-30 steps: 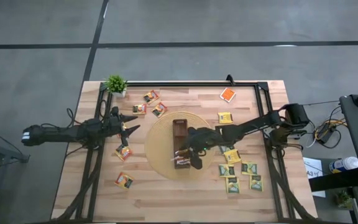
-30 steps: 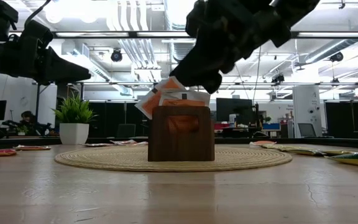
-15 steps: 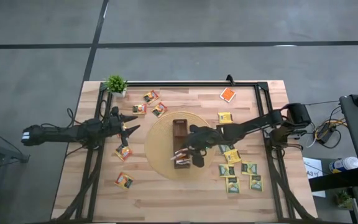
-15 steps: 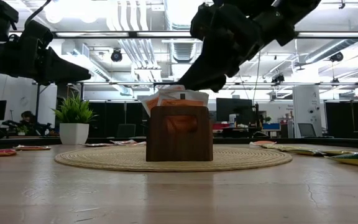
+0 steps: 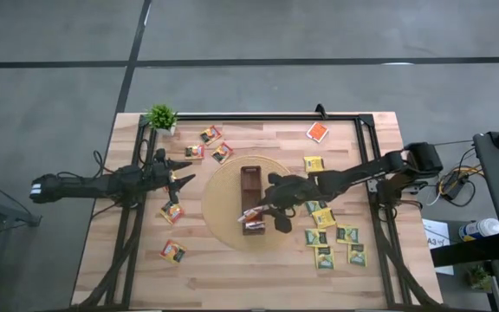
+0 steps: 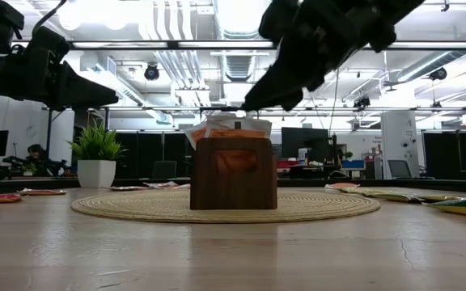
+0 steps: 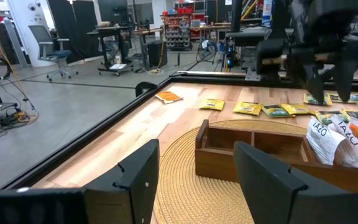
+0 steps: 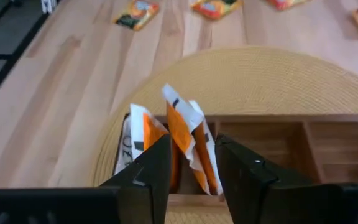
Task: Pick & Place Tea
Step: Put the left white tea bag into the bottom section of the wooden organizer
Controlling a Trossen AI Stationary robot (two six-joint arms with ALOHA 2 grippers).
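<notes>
We see loose sachets scattered on the wooden table, a potted plant at the far corner, lab room behind. Brown box sits on the woven mat. Right gripper is just above the box's end compartment, fingers part open, nothing gripped; orange tea sachets stand below them. Left gripper idles half open beside the mat

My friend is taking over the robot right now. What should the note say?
Right gripper: open, empty, above the near end of the wooden box on the round mat.
Left gripper: open, empty, waiting at the table's left side.
Done: a few orange-and-white tea sachets stand in the box's end compartment; the other compartments look empty.
Left: loose tea sachets lie on both sides of the mat.
</notes>
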